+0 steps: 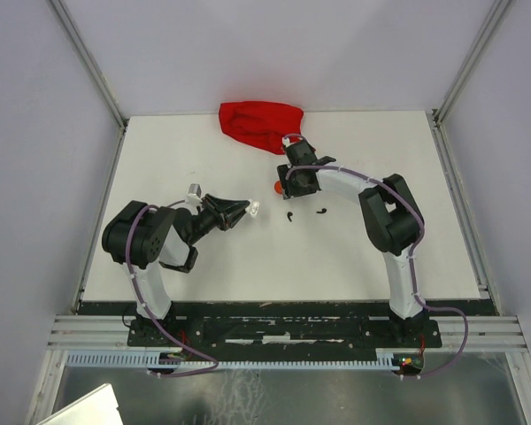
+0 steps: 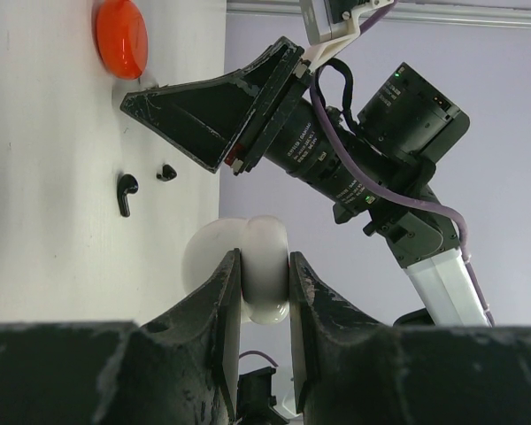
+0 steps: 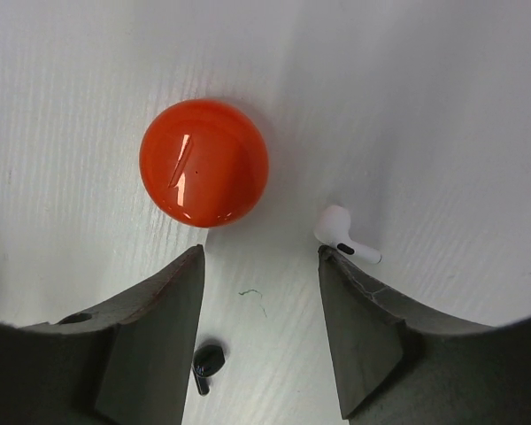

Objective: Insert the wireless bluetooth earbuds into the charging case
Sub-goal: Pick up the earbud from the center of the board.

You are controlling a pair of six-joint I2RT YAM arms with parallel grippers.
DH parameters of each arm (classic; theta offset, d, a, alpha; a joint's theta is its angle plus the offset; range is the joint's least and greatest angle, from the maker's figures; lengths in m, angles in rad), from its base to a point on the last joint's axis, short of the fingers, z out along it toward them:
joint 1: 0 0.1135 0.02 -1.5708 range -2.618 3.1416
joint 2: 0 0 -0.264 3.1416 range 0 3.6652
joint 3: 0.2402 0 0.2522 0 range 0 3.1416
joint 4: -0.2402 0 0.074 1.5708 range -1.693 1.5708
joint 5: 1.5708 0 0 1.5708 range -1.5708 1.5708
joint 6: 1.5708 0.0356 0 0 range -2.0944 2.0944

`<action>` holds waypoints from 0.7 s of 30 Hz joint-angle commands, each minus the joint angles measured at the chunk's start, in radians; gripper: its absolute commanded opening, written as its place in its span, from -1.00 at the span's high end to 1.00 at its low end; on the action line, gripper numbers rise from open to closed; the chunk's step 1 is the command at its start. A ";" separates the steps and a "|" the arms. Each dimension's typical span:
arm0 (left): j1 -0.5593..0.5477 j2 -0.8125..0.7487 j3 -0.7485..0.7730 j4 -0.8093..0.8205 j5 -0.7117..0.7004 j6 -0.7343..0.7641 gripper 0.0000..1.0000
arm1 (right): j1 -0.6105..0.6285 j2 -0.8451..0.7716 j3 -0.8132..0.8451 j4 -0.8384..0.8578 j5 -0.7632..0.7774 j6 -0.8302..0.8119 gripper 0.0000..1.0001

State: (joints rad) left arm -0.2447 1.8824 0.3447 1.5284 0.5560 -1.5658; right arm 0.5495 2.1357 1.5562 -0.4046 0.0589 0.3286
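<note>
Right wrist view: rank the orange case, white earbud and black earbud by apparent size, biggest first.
1. orange case: largest by far.
2. white earbud.
3. black earbud: looks somewhat smaller than the white one, but the two are close, so treat that order as tentative.

I see a white table (image 1: 336, 257) with a crumpled red cloth bag (image 1: 258, 124) lying at its far edge. Nearer the middle sits a glossy orange-red round case (image 3: 203, 162), a white earbud (image 3: 345, 237) just beside it. A black earbud (image 1: 288, 215) and a second black earbud (image 1: 321, 211) lie near each other, apart, on the near side.
</note>
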 commanded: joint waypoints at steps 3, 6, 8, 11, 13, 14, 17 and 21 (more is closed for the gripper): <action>0.008 -0.007 0.020 0.125 0.022 -0.023 0.94 | 0.001 0.034 0.057 0.004 -0.015 0.007 -0.24; 0.008 -0.005 0.023 0.126 0.022 -0.025 0.94 | 0.001 0.049 0.078 -0.004 -0.009 0.004 -0.24; 0.008 -0.006 0.023 0.126 0.024 -0.024 0.94 | 0.001 0.058 0.091 -0.010 -0.003 0.003 -0.24; 0.010 -0.006 0.023 0.125 0.024 -0.024 0.94 | 0.001 0.069 0.104 -0.010 0.006 0.000 -0.24; 0.010 -0.006 0.021 0.126 0.024 -0.023 0.94 | -0.001 0.077 0.113 -0.012 0.011 0.002 -0.24; 0.011 -0.006 0.021 0.126 0.025 -0.023 0.94 | -0.003 0.079 0.115 -0.014 0.012 0.003 -0.24; 0.013 -0.008 0.020 0.126 0.025 -0.023 0.94 | -0.006 0.070 0.110 -0.005 0.000 -0.003 -0.24; 0.013 -0.006 0.020 0.125 0.025 -0.022 0.94 | -0.005 0.003 0.032 0.076 -0.013 -0.011 -0.23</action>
State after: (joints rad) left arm -0.2367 1.8824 0.3489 1.5284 0.5606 -1.5661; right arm 0.5476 2.1925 1.6341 -0.3901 0.0563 0.3260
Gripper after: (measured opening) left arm 0.306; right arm 0.619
